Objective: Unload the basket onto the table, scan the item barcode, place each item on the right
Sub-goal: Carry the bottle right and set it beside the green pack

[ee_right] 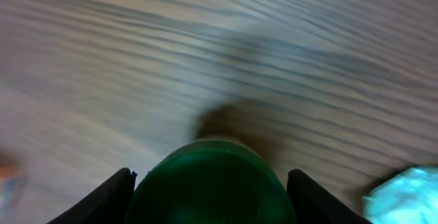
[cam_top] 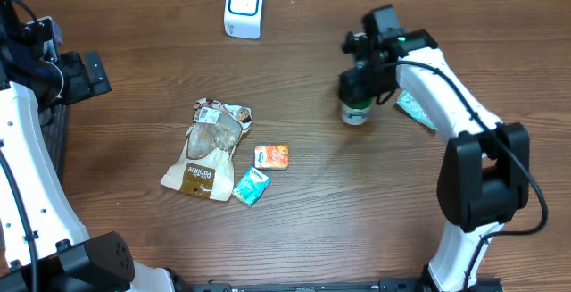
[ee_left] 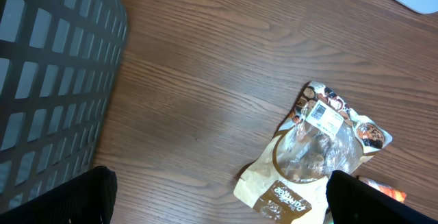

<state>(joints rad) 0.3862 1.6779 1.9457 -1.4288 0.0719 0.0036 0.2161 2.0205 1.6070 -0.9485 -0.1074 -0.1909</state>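
Bottle (cam_top: 355,112): green-capped, pinched upright in right pincer (ee_right: 211,179), likely to be set down at right, by the teal packet.
Left pincer (ee_left: 219,177): spread wide, empty, idle at left.

From above, the right end effector (cam_top: 356,94) is down over a small bottle (cam_top: 355,114) with a white and green label, held above the wooden desk (cam_top: 357,212) right of centre. How the jaws sit on it can't be read from up here. Just behind the right arm, a teal packet (cam_top: 413,108) peeks out, partly covered. Over in the middle-left there's a tan snack pouch (cam_top: 207,149) lying flat, a small orange box (cam_top: 271,156) just beside its right edge, and a teal sachet (cam_top: 251,186) near both. At the far edge stands a white scanner (cam_top: 244,6). The left end effector (cam_top: 95,73) hangs at the left side, above a dark basket (cam_top: 55,136).
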